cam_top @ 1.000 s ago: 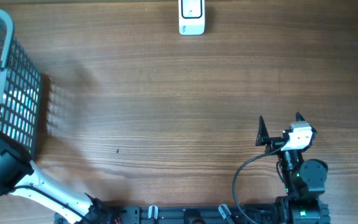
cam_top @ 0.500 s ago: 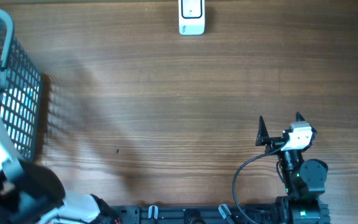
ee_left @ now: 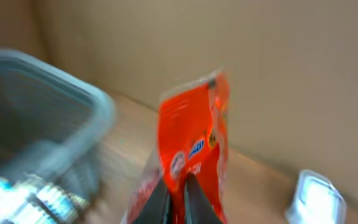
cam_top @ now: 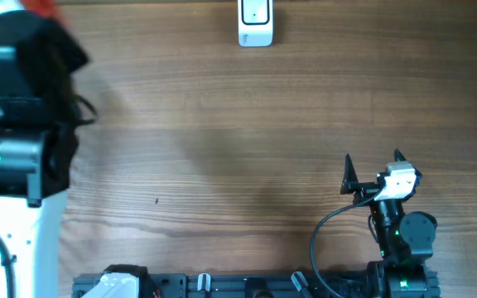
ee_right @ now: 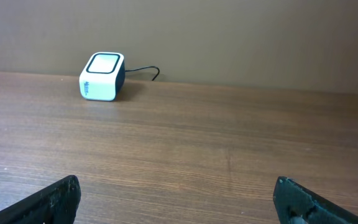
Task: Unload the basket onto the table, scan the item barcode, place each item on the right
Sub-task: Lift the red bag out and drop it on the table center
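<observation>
Overhead, your left arm [cam_top: 19, 124] hides its own jaws, and only a red sliver of the packet [cam_top: 44, 7] shows past it. Your right gripper [cam_top: 373, 159] rests with jaws wide and nothing between them. The scanner [cam_top: 255, 23] sits far ahead of them, to their left. In the left wrist view, the left gripper [ee_left: 176, 202] is pinched tight on the packet's lower edge. The packet stands straight out of the jaws, its long axis running away from the fingertips and its broad printed face towards the camera. The view is too smeared to find a barcode. The basket [ee_left: 42, 118] lies left of the jaws, and the scanner is ahead to their right. In the right wrist view, the spread jaws frame bare table [ee_right: 229, 162], with the scanner ahead-left, its window facing up. Watch the grip, since a thin pinch at one end lets a limp packet flop or twist as you swing it. The barcode may also sit on the far face, so the window could read only plain film.
</observation>
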You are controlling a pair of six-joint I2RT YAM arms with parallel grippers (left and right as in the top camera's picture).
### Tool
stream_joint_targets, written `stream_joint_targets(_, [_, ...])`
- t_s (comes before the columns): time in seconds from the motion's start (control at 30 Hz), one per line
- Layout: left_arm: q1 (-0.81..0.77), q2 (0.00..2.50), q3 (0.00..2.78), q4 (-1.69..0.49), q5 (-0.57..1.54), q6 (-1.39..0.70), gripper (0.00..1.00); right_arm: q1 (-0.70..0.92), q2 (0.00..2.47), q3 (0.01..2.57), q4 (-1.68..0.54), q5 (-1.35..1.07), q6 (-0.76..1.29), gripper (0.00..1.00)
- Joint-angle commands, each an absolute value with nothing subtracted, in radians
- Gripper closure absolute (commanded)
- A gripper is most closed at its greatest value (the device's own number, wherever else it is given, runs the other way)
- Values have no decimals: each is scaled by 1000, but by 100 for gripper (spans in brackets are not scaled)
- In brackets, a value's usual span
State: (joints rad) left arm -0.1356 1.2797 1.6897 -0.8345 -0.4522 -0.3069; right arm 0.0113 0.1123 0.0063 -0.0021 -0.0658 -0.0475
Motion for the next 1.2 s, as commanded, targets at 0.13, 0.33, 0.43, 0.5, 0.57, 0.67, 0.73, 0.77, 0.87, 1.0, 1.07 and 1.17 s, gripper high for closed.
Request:
stream_joint_targets(0.13, [-307, 1596, 1673, -1058, -50, -379, 96, 8, 109, 6, 1, -51, -50, 0])
stream_joint_targets(0.33, [-357, 1894, 1657, -1067, 17, -378, 96, 8, 109, 6, 1, -51, -50, 0])
stream_joint_targets(0.43, [-346, 1947, 1657, -1067, -20, -374, 95, 8, 109, 6, 1, -51, -50, 0])
stream_joint_targets(0.5, [-325, 1925, 1681, -1084, -56, -374, 78, 8, 109, 6, 1, -51, -50, 0])
stream_joint_targets(0.57, [-293, 1885, 1742, -1131, -73, -370, 64, 8, 109, 6, 1, -51, -50, 0])
stream_joint_targets(0.67, [-233, 1817, 1860, -1203, -76, -367, 19, 8, 109, 6, 1, -51, -50, 0])
stream_joint_targets(0.73, [-176, 1755, 1959, -1234, -76, -368, 0, 8, 109, 6, 1, -51, -50, 0])
stream_joint_targets(0.77, [-138, 1711, 2013, -1237, -76, -368, 0, 8, 109, 6, 1, -51, -50, 0])
stream_joint_targets(0.87, [-1, 1589, 2090, -1200, -76, -369, 0, 8, 109, 6, 1, -51, -50, 0])
stream_joint_targets(1.0, [289, 1452, 2092, -1101, -76, -393, 0, 8, 109, 6, 1, -51, -50, 0])
stream_joint_targets(1.07, [449, 1438, 2092, -1092, -76, -412, 0, 8, 109, 6, 1, -51, -50, 0])
stream_joint_targets(1.17, [615, 1473, 2091, -1133, -76, -401, 0, 8, 109, 6, 1, -51, -50, 0])
